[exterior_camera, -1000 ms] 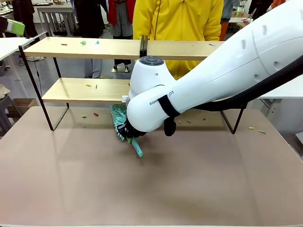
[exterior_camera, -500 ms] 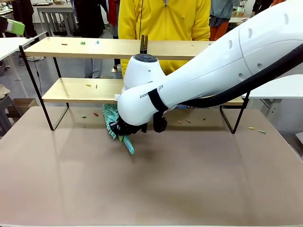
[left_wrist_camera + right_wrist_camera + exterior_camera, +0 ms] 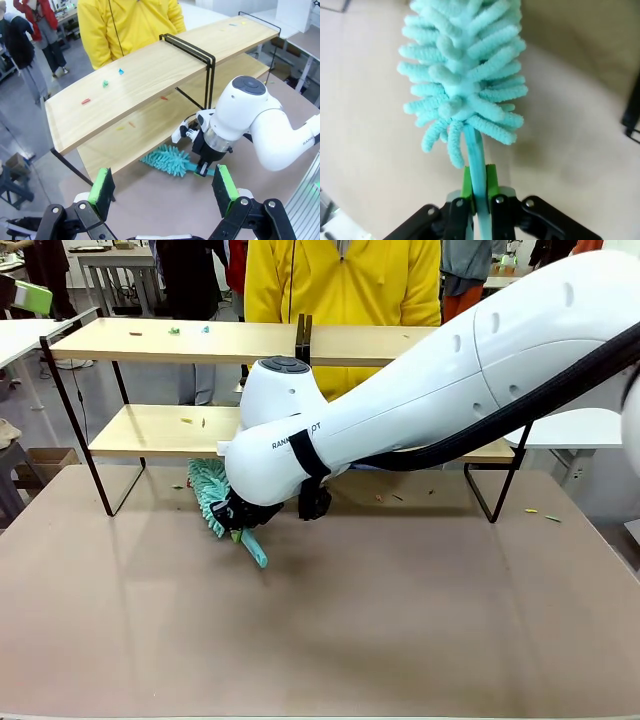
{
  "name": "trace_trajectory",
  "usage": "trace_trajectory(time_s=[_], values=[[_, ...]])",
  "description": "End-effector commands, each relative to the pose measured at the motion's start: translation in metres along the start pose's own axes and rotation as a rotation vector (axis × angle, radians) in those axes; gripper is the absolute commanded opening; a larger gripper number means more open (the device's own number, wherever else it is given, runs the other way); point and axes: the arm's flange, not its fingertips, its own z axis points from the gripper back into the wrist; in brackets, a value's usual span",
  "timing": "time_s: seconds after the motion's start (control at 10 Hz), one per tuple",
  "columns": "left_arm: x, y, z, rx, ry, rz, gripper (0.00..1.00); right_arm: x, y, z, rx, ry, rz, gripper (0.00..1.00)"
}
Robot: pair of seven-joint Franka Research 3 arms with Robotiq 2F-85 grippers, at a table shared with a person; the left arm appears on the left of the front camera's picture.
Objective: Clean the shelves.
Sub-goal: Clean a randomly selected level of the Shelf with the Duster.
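Observation:
The shelves (image 3: 150,342) are two light-wood boards in a black frame at the table's far side, also seen from above (image 3: 150,75). Small coloured scraps (image 3: 175,330) lie on the top board, and a few on the lower board (image 3: 187,421). My right gripper (image 3: 238,514) reaches across to the left, shut on the handle of a teal fluffy duster (image 3: 208,492). Its head sits on the table under the lower board's front edge. The right wrist view shows the green pads (image 3: 466,184) clamping the handle below the duster head (image 3: 465,75). My left gripper (image 3: 162,187) hovers open, high up, off to the left of the rack.
A person in a yellow top (image 3: 340,285) stands right behind the rack. More scraps lie on the brown table (image 3: 320,640) under the rack (image 3: 380,498) and at the right (image 3: 550,517). The right arm's white body (image 3: 450,380) hides the rack's middle.
My right arm has slid left along the table under the lower board, carrying the duster with it. The person has shifted slightly left.

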Motion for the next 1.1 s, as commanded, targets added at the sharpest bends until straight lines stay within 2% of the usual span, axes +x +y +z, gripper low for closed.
trace_trajectory(time_s=[0.0, 0.3, 0.7, 0.8, 0.9, 1.0], values=[[-0.001, 0.001, -0.001, 0.0, -0.006, 0.0, 1.0, 0.01, -0.001, -0.005, 0.011, -0.005, 0.037, 0.12], [-0.001, 0.001, -0.001, 0.0, -0.006, 0.0, 1.0, 0.017, 0.01, -0.01, 0.021, -0.008, 0.09, 0.12], [-0.001, 0.001, -0.001, 0.0, -0.006, 0.0, 1.0, 0.02, 0.012, -0.001, 0.009, 0.073, 0.234, 0.12], [-0.001, 0.001, -0.001, 0.0, -0.006, 0.0, 1.0, 0.016, 0.009, 0.008, 0.007, 0.139, 0.322, 0.12], [-0.001, 0.001, -0.001, 0.0, -0.006, 0.0, 1.0, 0.012, 0.007, 0.017, 0.019, 0.163, 0.414, 0.12], [-0.001, 0.001, -0.001, 0.0, -0.006, 0.0, 1.0, 0.006, 0.005, 0.023, 0.038, 0.219, 0.55, 0.12]])
